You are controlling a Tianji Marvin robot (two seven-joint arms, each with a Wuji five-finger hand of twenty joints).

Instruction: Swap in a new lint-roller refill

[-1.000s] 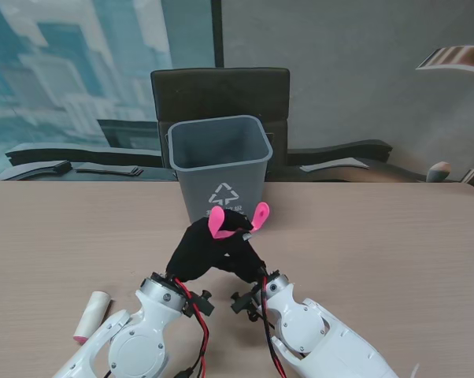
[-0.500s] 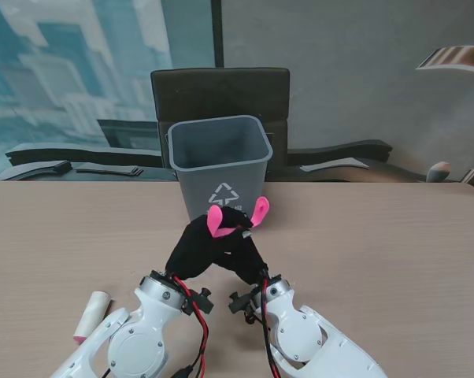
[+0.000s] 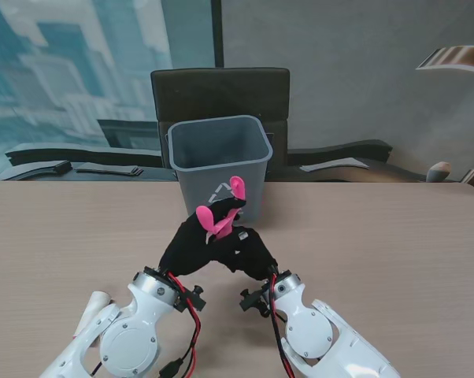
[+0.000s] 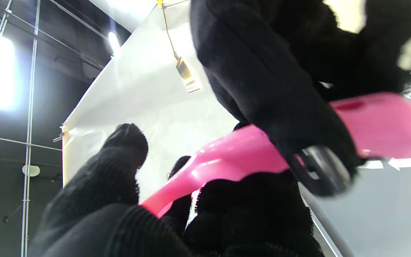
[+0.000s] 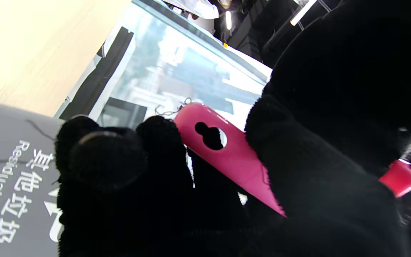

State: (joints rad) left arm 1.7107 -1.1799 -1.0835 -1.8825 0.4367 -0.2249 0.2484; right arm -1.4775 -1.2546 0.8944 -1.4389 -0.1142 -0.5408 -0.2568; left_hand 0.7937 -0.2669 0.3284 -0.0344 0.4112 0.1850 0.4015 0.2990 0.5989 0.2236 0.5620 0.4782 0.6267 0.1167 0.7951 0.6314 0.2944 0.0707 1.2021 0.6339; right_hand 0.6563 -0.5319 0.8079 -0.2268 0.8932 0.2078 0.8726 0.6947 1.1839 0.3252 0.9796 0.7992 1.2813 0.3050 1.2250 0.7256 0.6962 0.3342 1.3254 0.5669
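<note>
A light wooden table is fronting 1 dark chair, a grey wall and a window showing city buildings.

Both forearms are cased in glossy white shells with round joint covers. Each hand, the left hand and the right hand, is covered by a black knitted glove. Red and black cables are routed along the wrists.

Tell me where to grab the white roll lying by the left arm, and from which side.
Grip the roll across its middle, coming from above. It lies flat on the table, a slim cylinder pointing away from me, so fingers should close on its left and right sides. The left arm partly covers its near end.
</note>
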